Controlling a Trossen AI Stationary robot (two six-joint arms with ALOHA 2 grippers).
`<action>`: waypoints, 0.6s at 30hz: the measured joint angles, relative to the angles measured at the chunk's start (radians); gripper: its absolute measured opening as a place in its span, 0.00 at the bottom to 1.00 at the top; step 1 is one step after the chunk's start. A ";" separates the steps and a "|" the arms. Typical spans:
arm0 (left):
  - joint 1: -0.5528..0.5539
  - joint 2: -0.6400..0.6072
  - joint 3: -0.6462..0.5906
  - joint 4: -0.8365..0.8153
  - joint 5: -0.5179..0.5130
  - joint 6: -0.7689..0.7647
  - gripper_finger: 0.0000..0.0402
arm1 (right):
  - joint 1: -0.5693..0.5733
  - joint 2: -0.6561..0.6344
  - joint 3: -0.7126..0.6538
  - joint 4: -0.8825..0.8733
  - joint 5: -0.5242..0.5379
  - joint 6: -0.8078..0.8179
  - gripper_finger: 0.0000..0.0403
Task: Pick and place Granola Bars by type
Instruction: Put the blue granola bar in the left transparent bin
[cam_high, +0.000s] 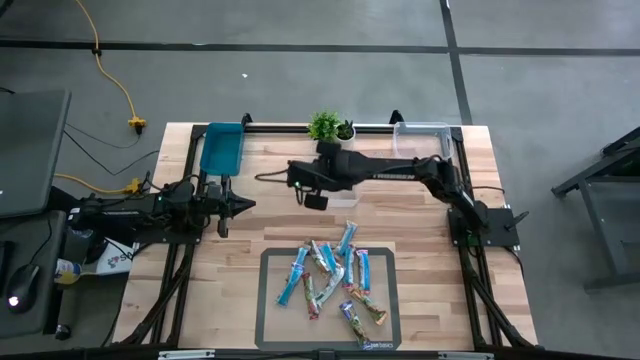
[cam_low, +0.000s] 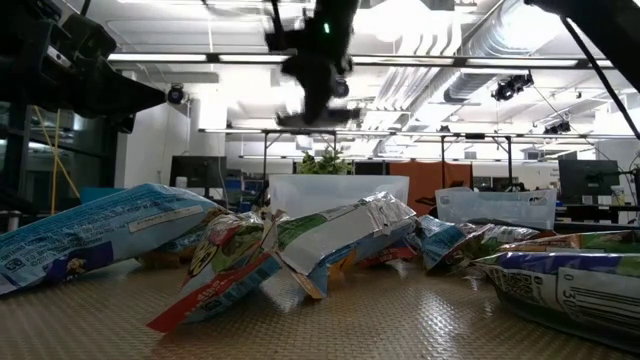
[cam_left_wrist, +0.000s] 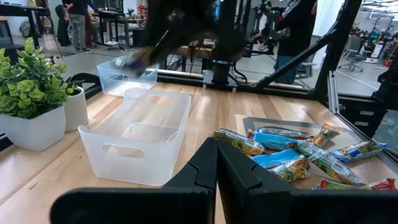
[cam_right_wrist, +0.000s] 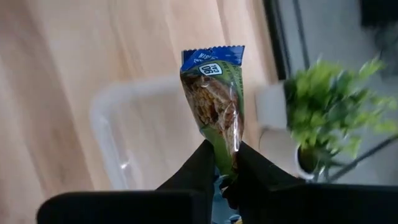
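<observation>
Several granola bars (cam_high: 335, 280) in blue, green and red wrappers lie heaped on a grey mat at the table's near middle, also seen in the low view (cam_low: 300, 250) and the left wrist view (cam_left_wrist: 292, 155). My right gripper (cam_right_wrist: 227, 165) hangs over the table's middle (cam_high: 313, 197), shut on one green bar with a blue end (cam_right_wrist: 214, 93), above a clear bin (cam_right_wrist: 143, 143). My left gripper (cam_left_wrist: 216, 163) waits shut at the left (cam_high: 226, 207). My right gripper pinches the green bar between its two fingers (cam_right_wrist: 202, 165) by one end (cam_right_wrist: 225, 152). The fingers come from above. The rest of the bar sticks out past the fingertips, blue end (cam_right_wrist: 211, 59) farthest, lifted clear over the clear bin.
A blue bin (cam_high: 221, 150) sits at the far left. A second clear bin (cam_high: 420, 135) is at the far right. Small potted plants (cam_high: 325, 126) stand at the far edge, next to the nearer clear bin (cam_left_wrist: 140, 134). People stand in the room beyond (cam_left_wrist: 78, 25).
</observation>
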 joint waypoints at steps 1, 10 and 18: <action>0.000 0.000 0.000 0.000 0.000 0.000 0.00 | -0.015 0.000 -0.024 0.000 -0.010 0.000 0.08; 0.000 0.000 0.000 0.000 0.000 0.000 0.00 | -0.113 0.000 -0.278 0.052 -0.197 -0.097 0.08; 0.000 0.000 0.000 0.000 0.000 0.000 0.00 | -0.130 0.000 -0.404 0.159 -0.280 -0.166 0.07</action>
